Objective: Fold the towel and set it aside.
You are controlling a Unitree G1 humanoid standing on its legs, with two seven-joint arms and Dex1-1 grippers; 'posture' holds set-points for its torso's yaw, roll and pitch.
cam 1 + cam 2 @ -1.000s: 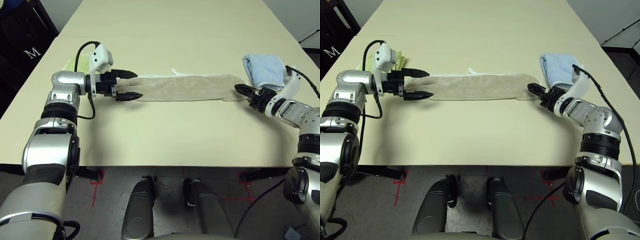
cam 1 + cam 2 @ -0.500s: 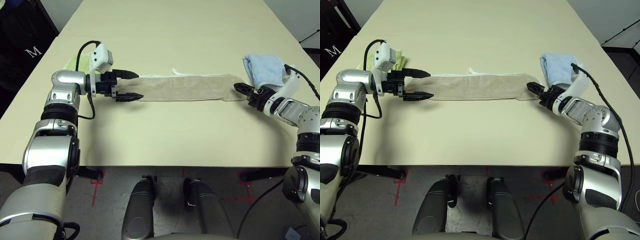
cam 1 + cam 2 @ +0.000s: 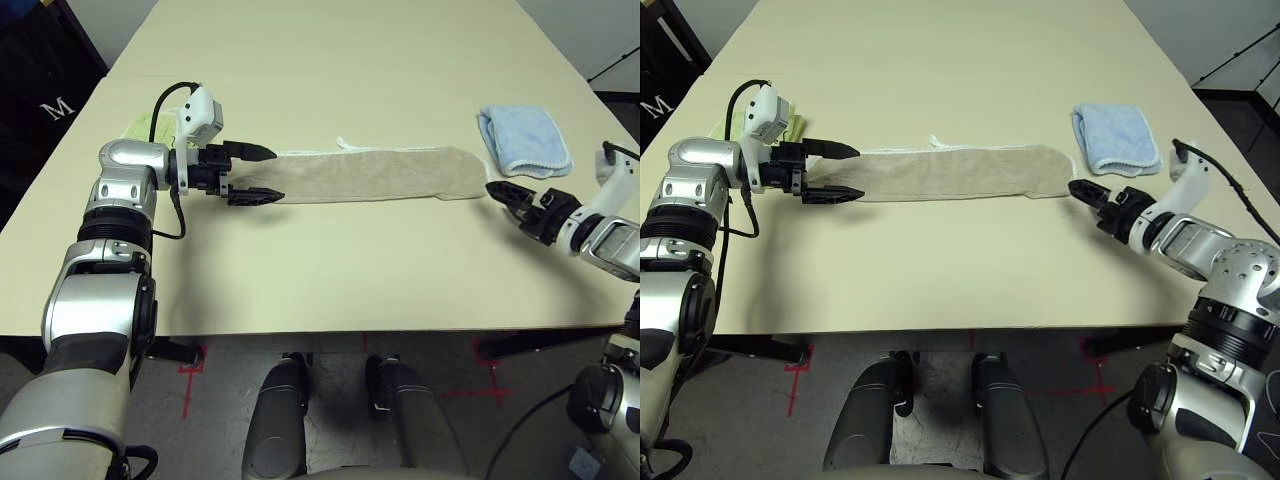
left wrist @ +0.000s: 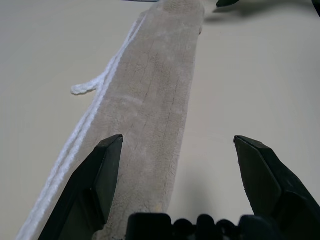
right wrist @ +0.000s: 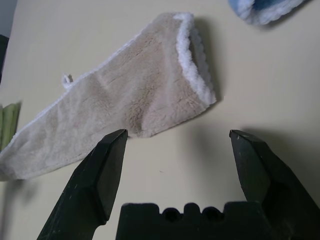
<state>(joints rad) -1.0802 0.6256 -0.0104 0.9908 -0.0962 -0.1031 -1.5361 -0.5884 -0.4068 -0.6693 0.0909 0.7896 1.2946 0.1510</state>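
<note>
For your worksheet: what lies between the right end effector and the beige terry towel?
Bare tabletop, seen in the right wrist view, separates the right end effector from the beige terry towel.

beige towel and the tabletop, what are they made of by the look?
Towel: looks like terry or plush cloth, matte fuzzy nap, white stitched edging along one side. Table: smooth cream surface with a faint sheen, probably laminate; the core material can't be told.
</note>
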